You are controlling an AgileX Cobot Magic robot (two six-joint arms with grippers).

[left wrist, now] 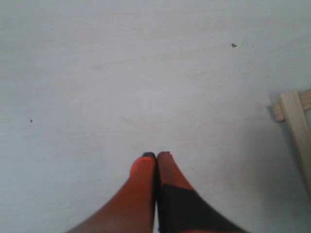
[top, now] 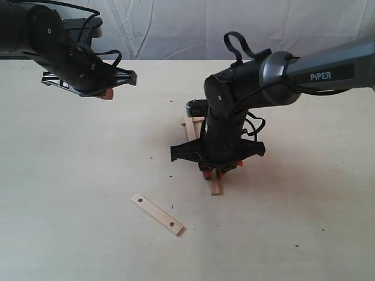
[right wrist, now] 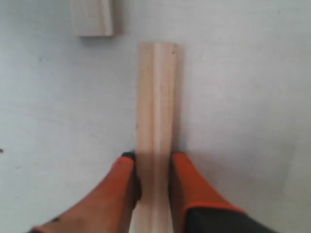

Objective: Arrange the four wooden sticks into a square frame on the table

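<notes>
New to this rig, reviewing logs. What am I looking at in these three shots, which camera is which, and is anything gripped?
It is a two-armed robot; each arm ends in a two-finger gripper with orange fingertips. The wide shot comes from a camera off the arms; the two close-ups come from cameras on each wrist, looking along the fingers.

The left gripper hangs above the table, shut and empty.

The right gripper is down at the table, its fingers either side of a wooden stick. Whether they are clamping it is not clear.

Another stick's end lies just beyond, and a stick with holes lies apart, nearer the camera. Overlapped sticks form one corner of the frame.
</notes>
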